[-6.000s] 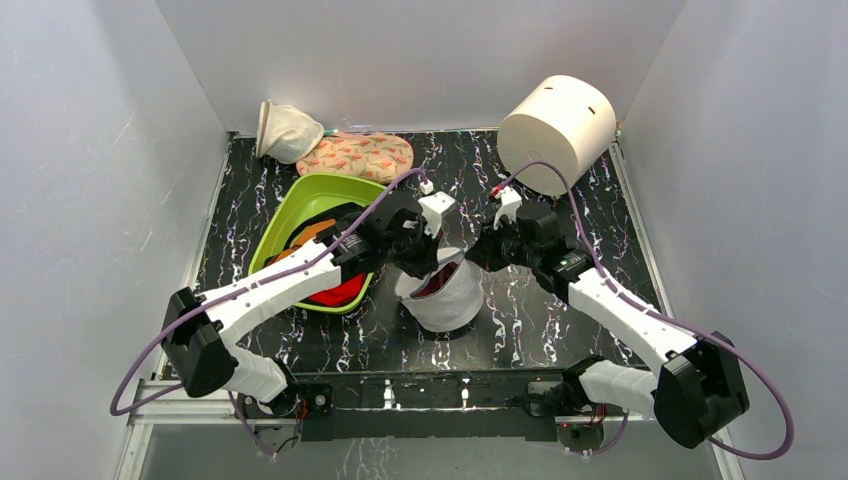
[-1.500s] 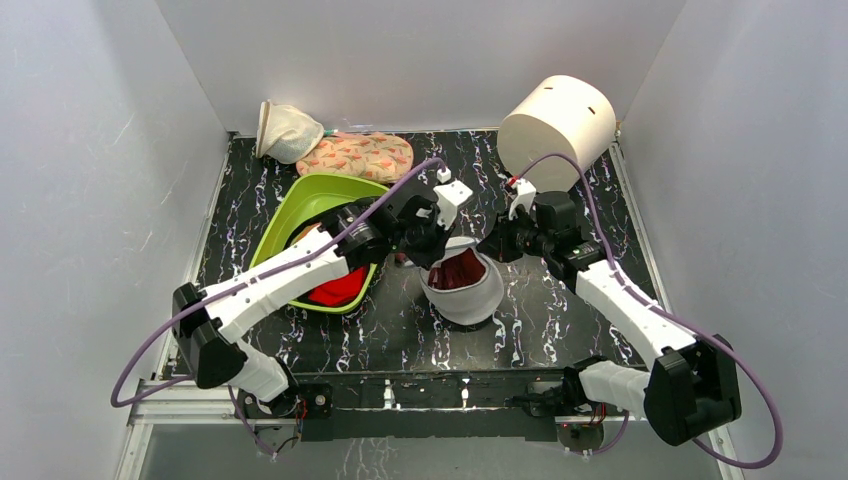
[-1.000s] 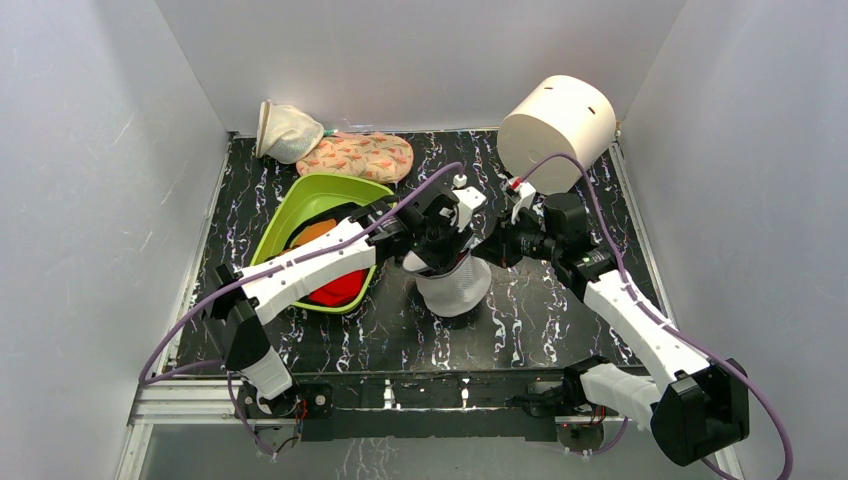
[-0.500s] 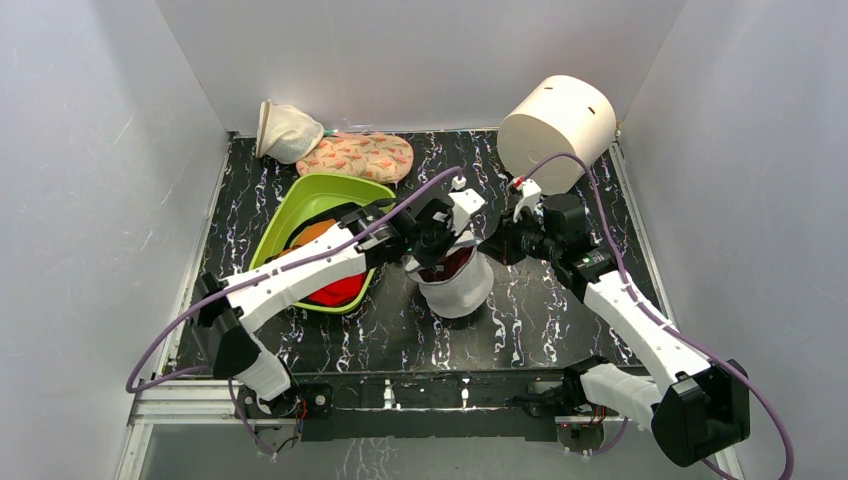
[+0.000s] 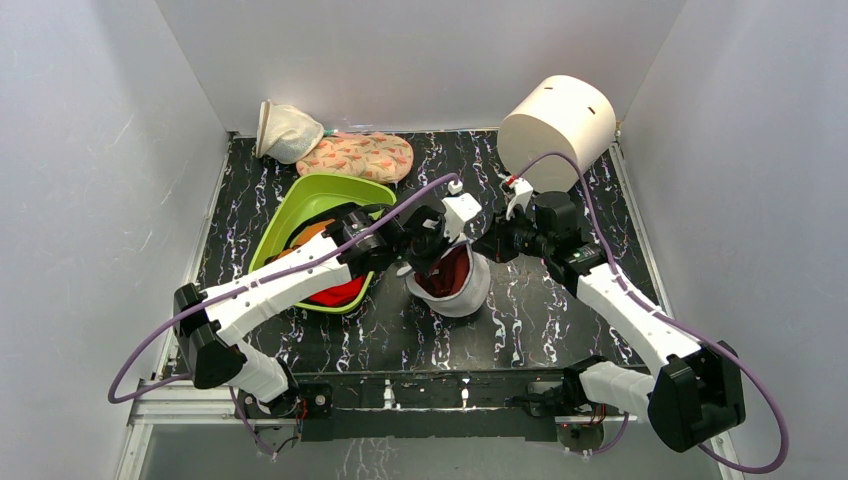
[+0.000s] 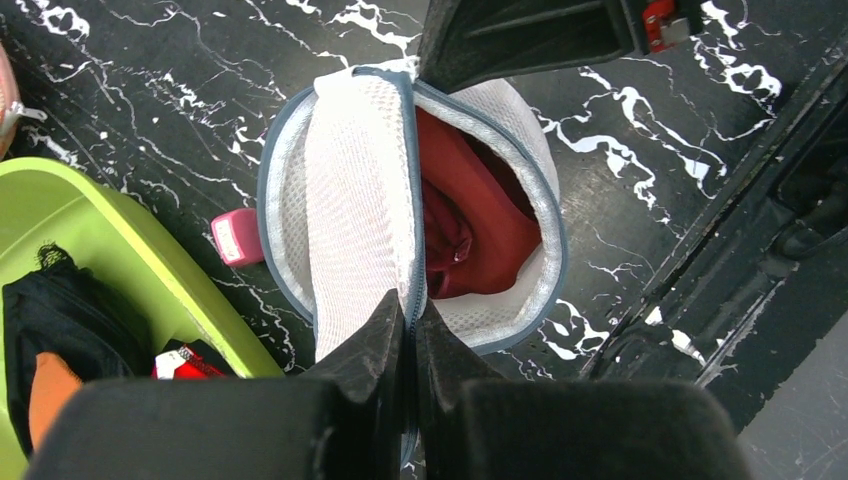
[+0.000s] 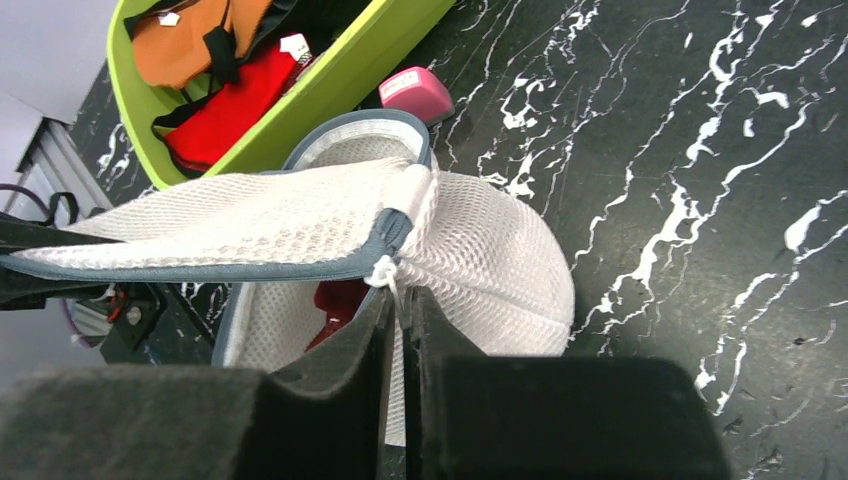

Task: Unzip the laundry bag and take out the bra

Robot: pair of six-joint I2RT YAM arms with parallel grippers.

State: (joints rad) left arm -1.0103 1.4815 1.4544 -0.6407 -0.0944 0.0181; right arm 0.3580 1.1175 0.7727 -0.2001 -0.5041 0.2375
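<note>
The round white mesh laundry bag (image 5: 462, 291) stands mid-table, its grey-blue zip rim parted and its lid flap pulled up. A dark red bra (image 5: 447, 270) shows inside, also in the left wrist view (image 6: 470, 225). My left gripper (image 6: 411, 322) is shut on the flap's zip edge (image 6: 408, 180) at the bag's near left. My right gripper (image 7: 398, 305) is shut on the white zip pull (image 7: 384, 270) at the bag's (image 7: 490, 270) right side. In the top view both grippers, left (image 5: 427, 256) and right (image 5: 497, 243), flank the bag.
A lime-green basin (image 5: 300, 205) of clothes sits just left of the bag. A pink block (image 6: 237, 236) lies between them. A cream mesh pouch (image 5: 285, 131) and patterned cloth (image 5: 358, 155) lie at the back left. A big white cylinder (image 5: 556, 127) is at the back right.
The bag has tipped more open, showing more red. The left arm rose a little. The right gripper stays on the pull.
</note>
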